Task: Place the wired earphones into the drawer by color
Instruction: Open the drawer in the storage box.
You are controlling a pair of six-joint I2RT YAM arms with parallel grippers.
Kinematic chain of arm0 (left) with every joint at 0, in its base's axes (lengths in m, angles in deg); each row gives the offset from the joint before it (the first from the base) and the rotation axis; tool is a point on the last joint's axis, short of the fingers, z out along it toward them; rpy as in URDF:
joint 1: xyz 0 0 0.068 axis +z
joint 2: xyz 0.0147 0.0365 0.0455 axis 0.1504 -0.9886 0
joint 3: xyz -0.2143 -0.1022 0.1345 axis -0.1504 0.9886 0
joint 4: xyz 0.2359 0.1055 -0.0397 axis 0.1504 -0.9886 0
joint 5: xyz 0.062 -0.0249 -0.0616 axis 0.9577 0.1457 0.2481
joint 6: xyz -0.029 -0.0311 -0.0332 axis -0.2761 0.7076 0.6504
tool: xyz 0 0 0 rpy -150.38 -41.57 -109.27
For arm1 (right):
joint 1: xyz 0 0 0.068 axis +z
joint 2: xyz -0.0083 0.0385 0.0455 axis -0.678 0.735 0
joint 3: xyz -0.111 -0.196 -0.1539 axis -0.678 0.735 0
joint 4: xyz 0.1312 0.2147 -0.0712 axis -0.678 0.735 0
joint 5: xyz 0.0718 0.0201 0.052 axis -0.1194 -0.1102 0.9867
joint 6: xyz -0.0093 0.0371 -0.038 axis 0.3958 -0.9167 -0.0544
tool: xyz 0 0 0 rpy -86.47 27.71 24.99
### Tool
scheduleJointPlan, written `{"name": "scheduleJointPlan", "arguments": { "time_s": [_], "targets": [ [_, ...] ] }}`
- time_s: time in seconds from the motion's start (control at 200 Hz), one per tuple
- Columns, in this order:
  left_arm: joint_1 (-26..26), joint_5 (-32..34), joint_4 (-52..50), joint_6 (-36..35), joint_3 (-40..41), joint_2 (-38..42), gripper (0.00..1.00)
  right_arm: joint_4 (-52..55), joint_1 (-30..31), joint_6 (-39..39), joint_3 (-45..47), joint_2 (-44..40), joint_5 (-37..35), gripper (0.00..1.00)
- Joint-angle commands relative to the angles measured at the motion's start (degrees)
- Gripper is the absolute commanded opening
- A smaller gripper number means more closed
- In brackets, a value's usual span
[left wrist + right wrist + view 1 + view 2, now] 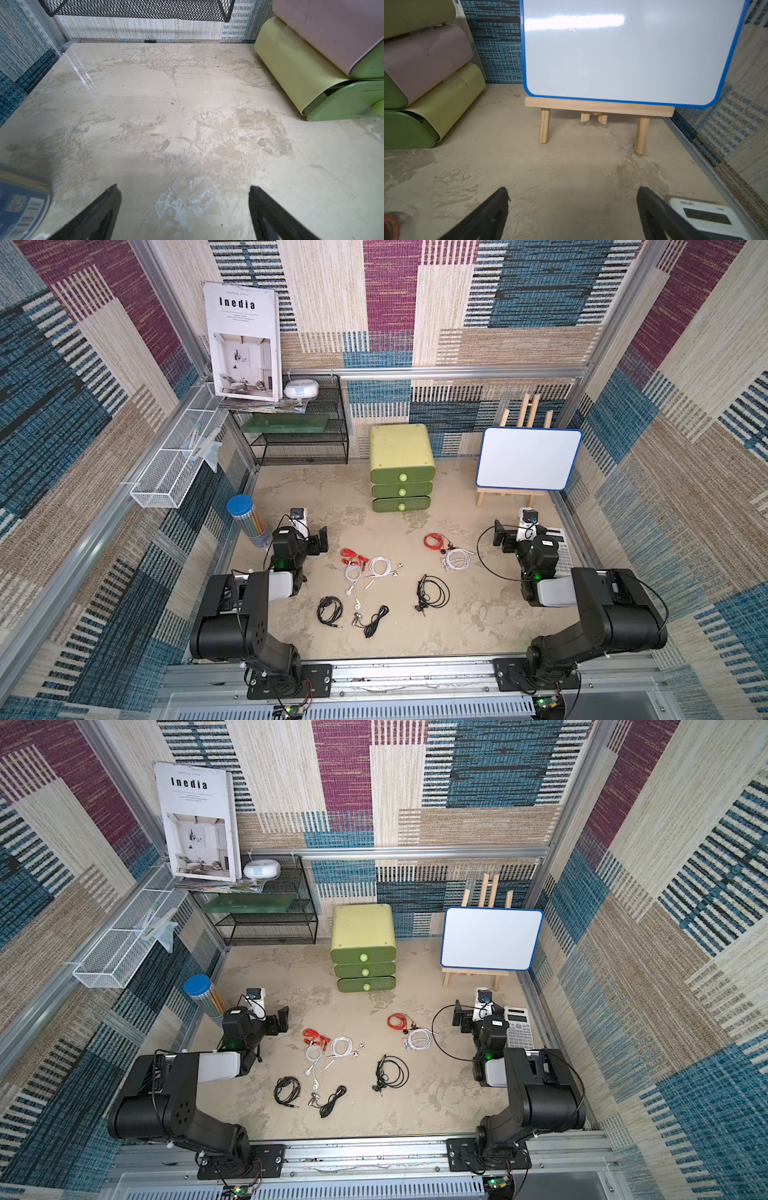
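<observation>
Left pincer (184, 187), right pincer (572, 189): earphones (353, 571) between

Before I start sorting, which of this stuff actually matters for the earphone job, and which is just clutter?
For the job: red-orange earphones, white earphones, black earphones, green drawer unit.

Lying about: whiteboard, calculator, blue-lidded tube, magazine, black mesh shelf, white wire basket.

Bright and even, lit from above. Strong glare stripe on whiteboard (629, 54), weaker shine on table (83, 70). Bent lines at edges of top views. Blurred close up in wrist views.
</observation>
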Motion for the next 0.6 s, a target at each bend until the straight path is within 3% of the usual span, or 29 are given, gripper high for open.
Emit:
{"name": "scheduleJointPlan", "arguments": {
  "time_s": [0.0,0.591],
  "targets": [
    [0.0,0.6,0.5,0.0,-0.1,0.2,0.99,-0.8,0.0,-0.2,-0.1,-0.3,0.3,0.99],
    [0.0,2.9,-0.2,0.9,-0.3,0.5,0.99,-0.9,0.0,-0.2,0.0,-0.3,0.3,0.99]
  ]
}}
